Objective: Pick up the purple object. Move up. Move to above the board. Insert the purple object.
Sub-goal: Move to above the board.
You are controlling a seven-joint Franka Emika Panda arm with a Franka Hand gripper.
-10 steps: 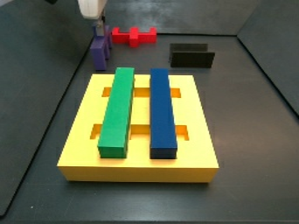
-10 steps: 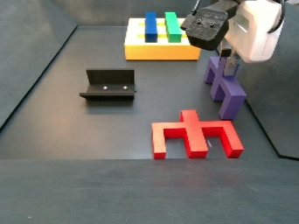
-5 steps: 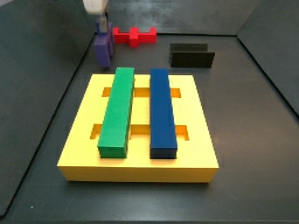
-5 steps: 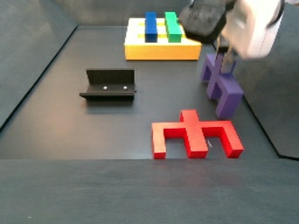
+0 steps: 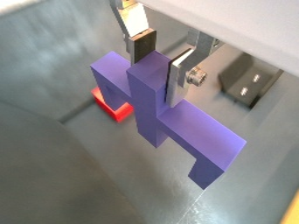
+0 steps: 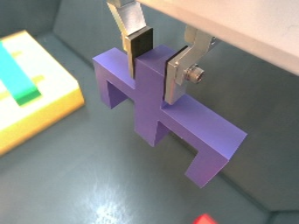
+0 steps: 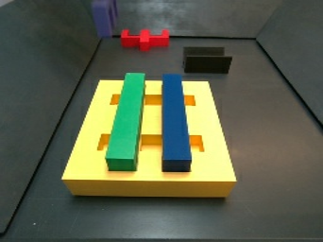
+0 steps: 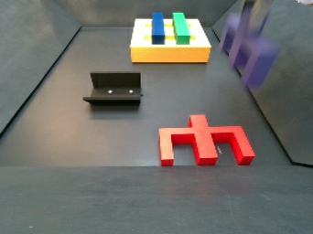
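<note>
The purple object (image 5: 176,122) is a branched block, held off the floor. My gripper (image 5: 162,63) is shut on its middle bar, with the dark pads pressed on both sides; this also shows in the other wrist view, gripper (image 6: 159,63) on purple object (image 6: 176,127). In the side views the purple object (image 7: 104,16) (image 8: 248,50) hangs high near the side wall, blurred, and the gripper is mostly above the frame. The yellow board (image 7: 151,172) (image 8: 171,55) (image 6: 35,96) holds a green bar (image 7: 127,118) and a blue bar (image 7: 177,118).
A red branched object (image 7: 144,39) (image 8: 206,142) (image 5: 114,107) lies on the floor below the held piece. The fixture (image 7: 207,60) (image 8: 115,89) (image 5: 249,81) stands on the floor beside it. Dark walls ring the workspace.
My gripper has risen with the purple object in it, to well above the floor. The gripper has mostly left the side views at the top.
</note>
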